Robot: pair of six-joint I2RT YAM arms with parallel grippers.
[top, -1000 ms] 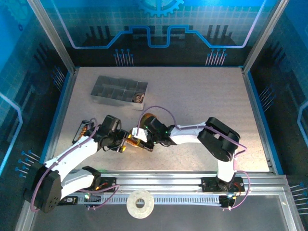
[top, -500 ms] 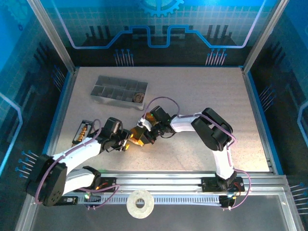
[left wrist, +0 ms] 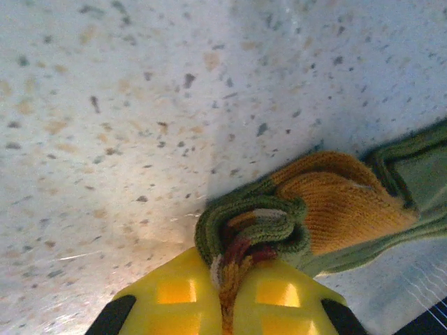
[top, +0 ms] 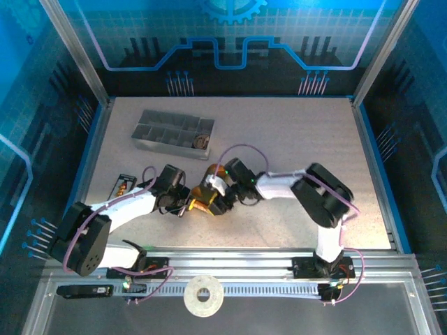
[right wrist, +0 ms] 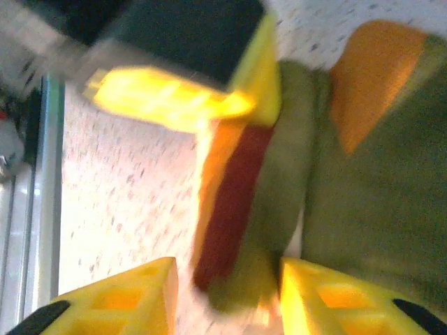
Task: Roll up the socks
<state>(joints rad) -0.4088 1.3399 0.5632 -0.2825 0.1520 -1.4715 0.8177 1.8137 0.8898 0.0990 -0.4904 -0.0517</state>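
An olive green sock (left wrist: 335, 202) with a mustard-orange toe lies bunched on the speckled table. My left gripper (left wrist: 225, 269) is shut on its folded striped cuff, which is pinched between the two yellow fingers. In the top view the left gripper (top: 183, 204) and right gripper (top: 214, 198) meet at the sock (top: 202, 197) near the table's front middle. In the right wrist view the right gripper (right wrist: 227, 279) stands open, and the sock's rolled end (right wrist: 237, 209) sits between its fingers (right wrist: 314, 286) with a gap on the left side.
A grey compartmented tray (top: 155, 131) stands at the back left, with a brownish round bundle (top: 202, 142) in its right end compartment. A small dark object with orange stripes (top: 122, 187) lies just behind the left arm. The left gripper's yellow finger (right wrist: 174, 101) crosses the right wrist view.
The left gripper has shut on the sock's cuff. The right gripper has opened and let go of the sock. Both arms have shifted slightly to the right.
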